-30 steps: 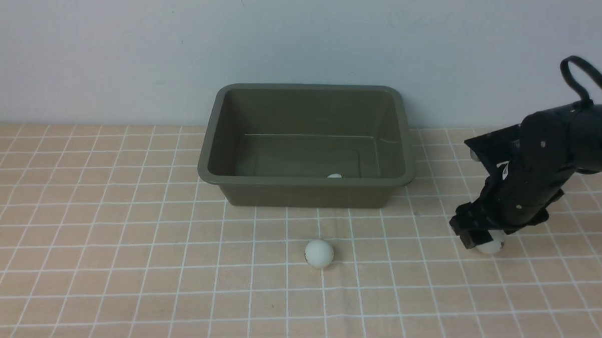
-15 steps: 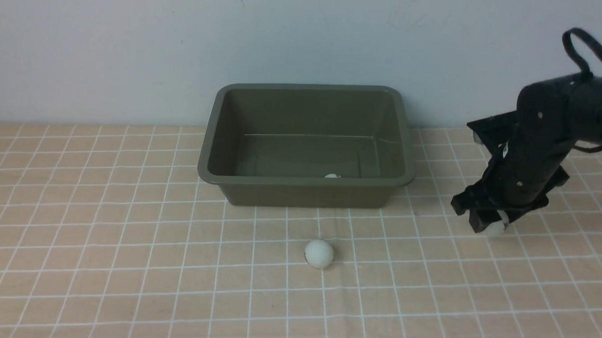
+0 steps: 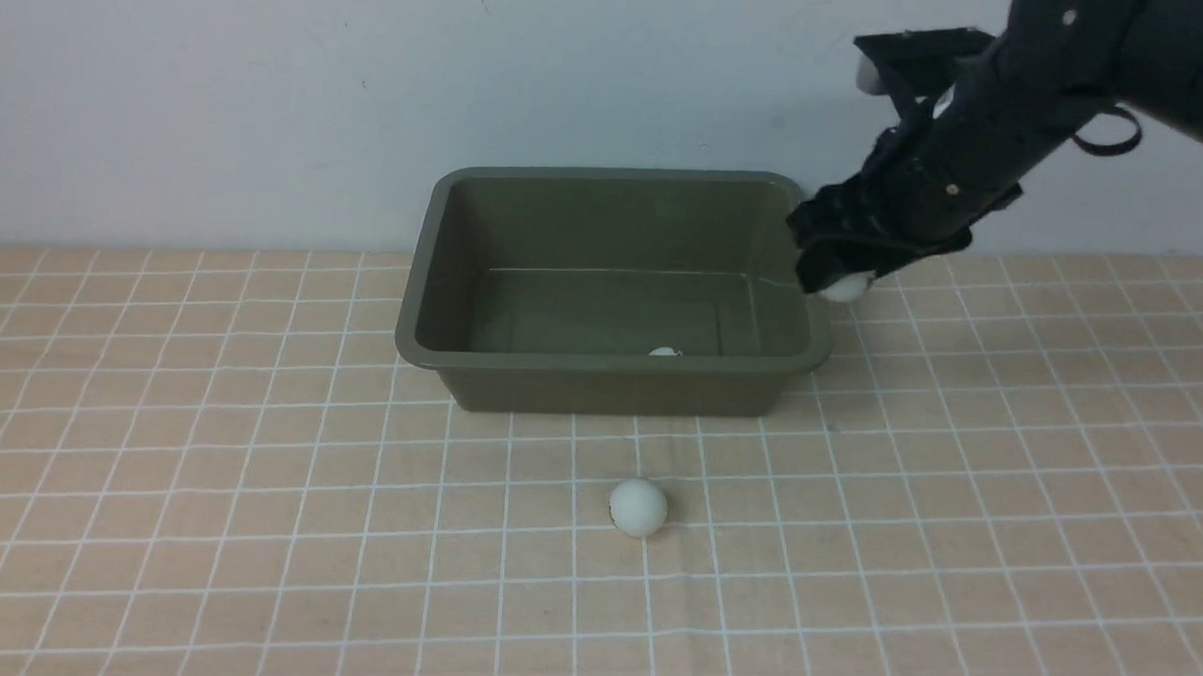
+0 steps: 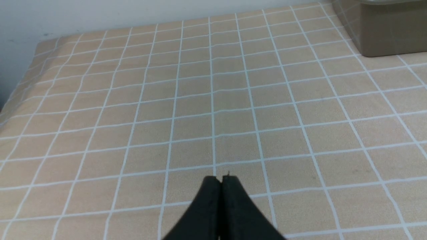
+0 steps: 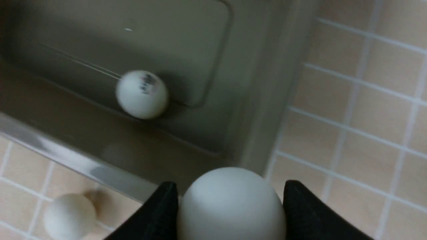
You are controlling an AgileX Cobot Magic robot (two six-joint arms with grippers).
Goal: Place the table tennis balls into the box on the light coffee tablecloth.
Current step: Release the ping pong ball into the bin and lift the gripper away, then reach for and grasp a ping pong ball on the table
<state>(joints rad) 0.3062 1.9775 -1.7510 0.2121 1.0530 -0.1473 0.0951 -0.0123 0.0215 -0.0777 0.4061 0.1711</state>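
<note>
Three table tennis balls are in play. The boxed ball (image 3: pixel 666 351) lies on the floor of the box (image 3: pixel 610 383), close to its near wall. The loose ball (image 3: pixel 638 506) sits on the light coffee tablecloth (image 3: pixel 257 466) in front of the box, apart from it. The held ball (image 3: pixel 849 288) is raised in the right pincer (image 3: pixel 836 276), whose jaws stand partly open and press on it from both sides. It hangs at the box's right-hand rim, toward the near corner. The left pincer (image 4: pixel 221 181) is closed tip to tip on nothing, low over bare cloth and well away from the box.

The main risk is a release made too early. In the right wrist view the held ball sits about over the line of the box wall, with cloth on one side and the box floor on the other — not clearly over the opening. Let go here, it could strike the flared rim, bounce outward and roll off across the cloth. The ball is light and smooth, so it may also squirt from the jaws if the arm jolts.

None of the balls has a long axis. The boxed ball's dark mark faces up; the held ball shows no mark. The box opens upward, and its long axis runs left to right across the front view.
</note>
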